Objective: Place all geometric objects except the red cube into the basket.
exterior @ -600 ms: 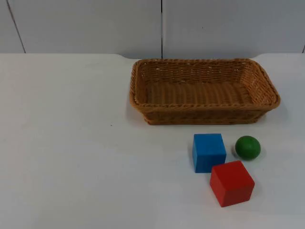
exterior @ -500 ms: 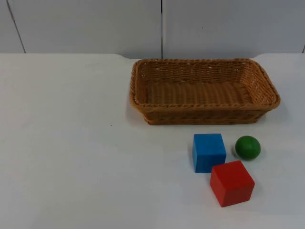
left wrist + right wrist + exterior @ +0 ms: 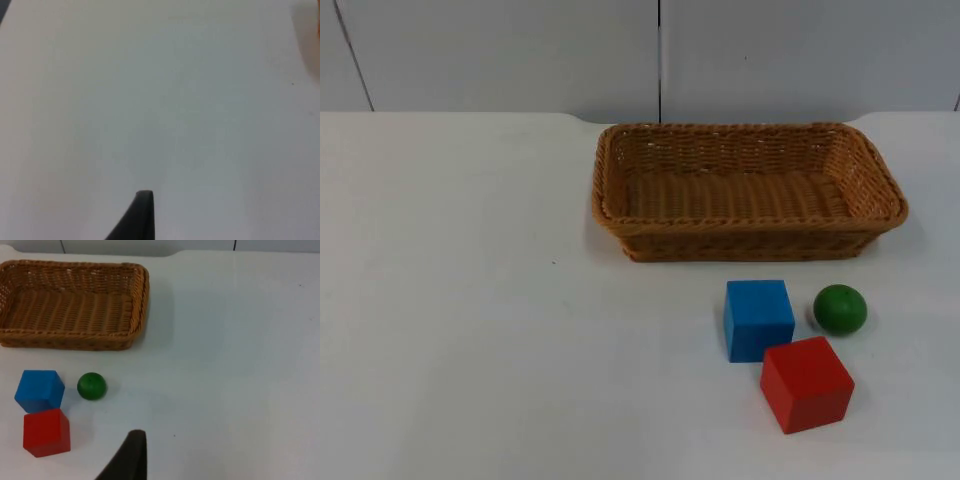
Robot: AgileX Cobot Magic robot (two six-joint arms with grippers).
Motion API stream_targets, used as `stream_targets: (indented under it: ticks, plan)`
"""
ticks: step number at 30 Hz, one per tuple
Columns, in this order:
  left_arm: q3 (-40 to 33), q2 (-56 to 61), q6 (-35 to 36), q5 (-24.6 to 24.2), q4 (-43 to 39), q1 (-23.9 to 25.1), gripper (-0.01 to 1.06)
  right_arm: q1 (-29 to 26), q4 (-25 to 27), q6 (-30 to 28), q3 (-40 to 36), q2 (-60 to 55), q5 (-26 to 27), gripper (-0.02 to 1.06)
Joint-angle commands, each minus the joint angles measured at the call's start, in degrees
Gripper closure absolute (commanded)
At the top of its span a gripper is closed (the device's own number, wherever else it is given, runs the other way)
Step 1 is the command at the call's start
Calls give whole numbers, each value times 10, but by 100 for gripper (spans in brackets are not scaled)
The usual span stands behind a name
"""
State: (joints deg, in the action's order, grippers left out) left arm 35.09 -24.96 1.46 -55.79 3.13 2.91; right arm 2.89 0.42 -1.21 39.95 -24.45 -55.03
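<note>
A brown wicker basket stands with nothing in it at the back right of the white table. In front of it lie a blue cube, a green ball to its right, and a red cube nearest the front edge, touching the blue cube's corner. The right wrist view takes in the basket, blue cube, green ball and red cube, all some way off from the right arm's black fingertip. The left arm's fingertip hangs over bare table.
The grey partition wall closes the table at the back. The left half of the white table top is bare.
</note>
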Motion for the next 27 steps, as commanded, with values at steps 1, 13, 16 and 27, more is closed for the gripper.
stream_targets:
  ticks: [1, 13, 16, 27]
  plan:
    - [7, -44, 5, 17, 8, 1, 3, -4, 1, -4, 5, -49, 38, -1]
    - [6, -176, 3, 42, 7, 1, 3, -4, 2, 3, 5, -235, 82, -1]
    - [6, -188, 3, 42, 7, 1, 3, -4, 2, 3, 5, -258, 84, -1]
    - [7, -220, -19, 53, 43, 1, 5, -4, 1, 3, 5, -280, 99, -1]
